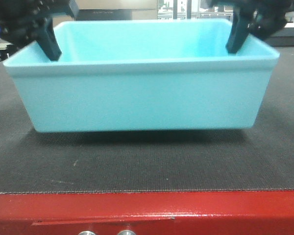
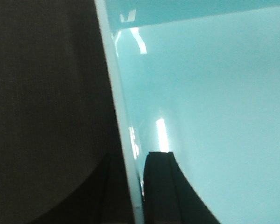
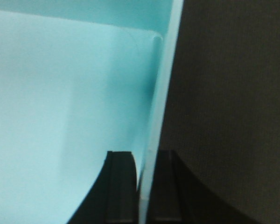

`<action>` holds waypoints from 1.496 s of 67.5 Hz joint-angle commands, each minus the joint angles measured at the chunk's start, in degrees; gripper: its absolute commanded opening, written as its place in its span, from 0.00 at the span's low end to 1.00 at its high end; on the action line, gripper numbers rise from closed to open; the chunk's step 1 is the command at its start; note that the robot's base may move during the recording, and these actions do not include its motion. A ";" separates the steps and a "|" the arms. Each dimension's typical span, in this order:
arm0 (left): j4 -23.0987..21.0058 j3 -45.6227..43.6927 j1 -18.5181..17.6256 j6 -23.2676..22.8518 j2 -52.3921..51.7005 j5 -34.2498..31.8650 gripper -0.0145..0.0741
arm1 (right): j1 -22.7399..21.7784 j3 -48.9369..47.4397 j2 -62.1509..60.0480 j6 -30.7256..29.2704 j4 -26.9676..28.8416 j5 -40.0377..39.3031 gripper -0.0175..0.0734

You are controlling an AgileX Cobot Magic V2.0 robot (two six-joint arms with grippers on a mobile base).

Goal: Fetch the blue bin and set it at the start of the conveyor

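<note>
The blue bin (image 1: 142, 98), smooth pale-cyan plastic w/ tapered walls and a thin flared rim, is seen held just above the conveyor start (image 1: 137, 161), a dark grey woven belt edged by a glossy red frame (image 1: 147, 210). Two round silver buttons (image 1: 108, 232) are cut off at the bottom. The left gripper (image 2: 136, 186) and right gripper (image 3: 145, 186) are each clamped over a side wall, one jaw inside, one outside. No writing can be read.
</note>
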 commanded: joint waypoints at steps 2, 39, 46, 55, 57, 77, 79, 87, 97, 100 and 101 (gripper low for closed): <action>1.56 -0.07 0.32 0.67 0.84 -1.68 0.16 | -0.47 -0.15 0.25 -1.10 -2.08 -1.16 0.17; 2.04 -1.11 2.35 0.56 -8.74 4.84 0.53 | -2.14 -0.25 -8.24 -1.10 -2.78 0.01 0.61; 2.18 -0.86 5.48 0.79 -11.99 6.99 0.32 | -5.02 0.43 -11.38 -1.10 -4.62 0.19 0.39; 2.18 0.43 9.40 1.78 -14.71 7.36 0.05 | -9.08 3.75 -14.42 -1.10 -5.80 -0.47 0.08; 2.18 1.00 10.06 1.95 -15.24 7.08 0.04 | -9.79 4.96 -14.91 -1.10 -5.80 -0.97 0.03; 2.18 16.33 14.04 1.95 -23.80 -2.77 0.04 | -11.32 23.07 -22.81 -1.10 -5.80 -11.23 0.01; 2.18 18.31 14.04 1.95 -25.19 -4.61 0.04 | -11.32 24.93 -24.03 -1.10 -5.80 -12.64 0.01; 2.18 26.91 13.93 1.95 -32.63 -10.31 0.04 | -11.32 32.69 -30.70 -1.20 -6.70 -19.66 0.01; 2.18 35.97 13.93 1.95 -43.97 -16.68 0.04 | -11.32 41.28 -41.14 -1.34 -7.76 -27.47 0.01; 2.18 38.17 13.93 1.95 -47.66 -17.85 0.04 | -11.32 43.83 -45.16 -2.37 -7.76 -29.27 0.01; 2.18 38.86 13.93 1.95 -48.93 -18.59 0.04 | -11.32 44.53 -46.32 -2.67 -7.76 -29.88 0.01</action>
